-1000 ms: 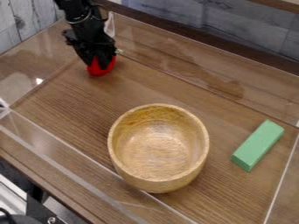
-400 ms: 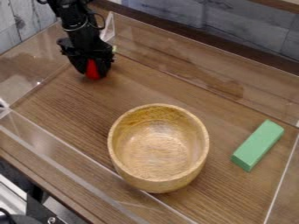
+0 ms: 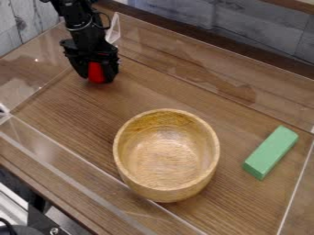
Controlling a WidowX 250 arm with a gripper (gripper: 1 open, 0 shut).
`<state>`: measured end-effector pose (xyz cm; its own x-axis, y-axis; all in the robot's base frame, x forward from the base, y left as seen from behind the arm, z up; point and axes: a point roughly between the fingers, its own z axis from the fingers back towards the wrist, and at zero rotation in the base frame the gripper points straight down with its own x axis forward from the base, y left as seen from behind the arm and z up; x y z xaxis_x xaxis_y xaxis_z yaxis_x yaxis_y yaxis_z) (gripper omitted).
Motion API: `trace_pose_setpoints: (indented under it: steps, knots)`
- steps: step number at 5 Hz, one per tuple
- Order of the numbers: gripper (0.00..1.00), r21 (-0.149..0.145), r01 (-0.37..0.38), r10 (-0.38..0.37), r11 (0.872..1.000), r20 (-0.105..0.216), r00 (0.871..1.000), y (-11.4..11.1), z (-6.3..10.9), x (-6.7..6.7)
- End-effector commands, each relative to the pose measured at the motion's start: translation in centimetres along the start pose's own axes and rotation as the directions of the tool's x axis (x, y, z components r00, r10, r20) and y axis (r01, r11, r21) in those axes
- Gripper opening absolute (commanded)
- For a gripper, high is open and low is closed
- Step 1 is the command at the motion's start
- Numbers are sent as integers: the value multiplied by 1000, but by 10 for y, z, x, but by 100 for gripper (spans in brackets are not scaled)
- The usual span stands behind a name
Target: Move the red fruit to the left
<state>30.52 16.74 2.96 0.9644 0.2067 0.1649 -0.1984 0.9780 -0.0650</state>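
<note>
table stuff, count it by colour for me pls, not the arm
red: 1, the red fruit, in the gripper
tan wood: 1, the wooden bowl
green: 1, the green block
total: 3

Small bright red roundish toy fruit (image 3: 95, 73), black metal gripper (image 3: 94, 66) holding it, pale tan round wooden bowl (image 3: 167, 153) with fine grain rings, mint-green rectangular block (image 3: 271, 151), brown wood-grain tabletop (image 3: 185, 87), grey plank wall (image 3: 245, 23) behind.
</note>
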Motion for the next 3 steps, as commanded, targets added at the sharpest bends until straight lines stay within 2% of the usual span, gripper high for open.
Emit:
trace_pose_setpoints:
  steps: [1, 2, 3]
  knots:
    - [100, 19, -16, 15, 1000, 50, 999, 11, 14, 12]
    - [100, 17, -36, 35, 999, 49, 998, 18, 15, 13]
    - [100, 18, -64, 63, 998, 56, 996, 24, 18, 21]
